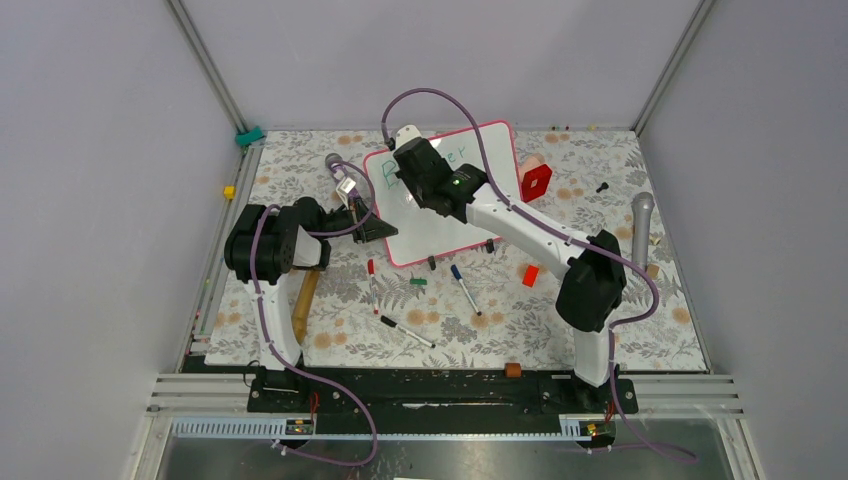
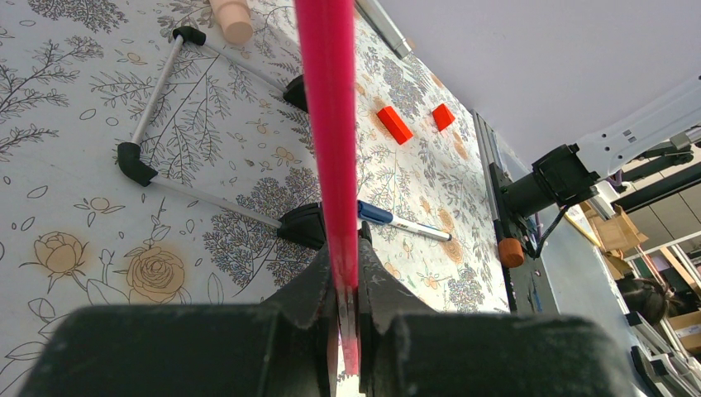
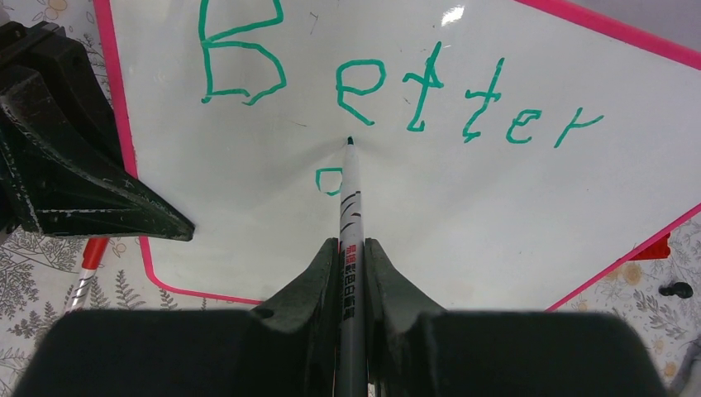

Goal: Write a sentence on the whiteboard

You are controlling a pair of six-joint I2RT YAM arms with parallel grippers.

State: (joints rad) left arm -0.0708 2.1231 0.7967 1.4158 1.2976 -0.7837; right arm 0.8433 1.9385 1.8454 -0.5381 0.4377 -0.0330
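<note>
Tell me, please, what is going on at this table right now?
Two robot arms are writing on a whiteboard. The left hand is shut on the board's pink-red frame, holding it. The right hand grips a marker with its tip at the white surface. The sentence is not finished: the green word "Better" is written, and just below it only the start of a next letter shows.

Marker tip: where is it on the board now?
Right wrist view, centre: the marker, clamped in the right gripper, has its tip on the whiteboard just below the green "Better", under the first "e", beside a small green stroke.
</note>
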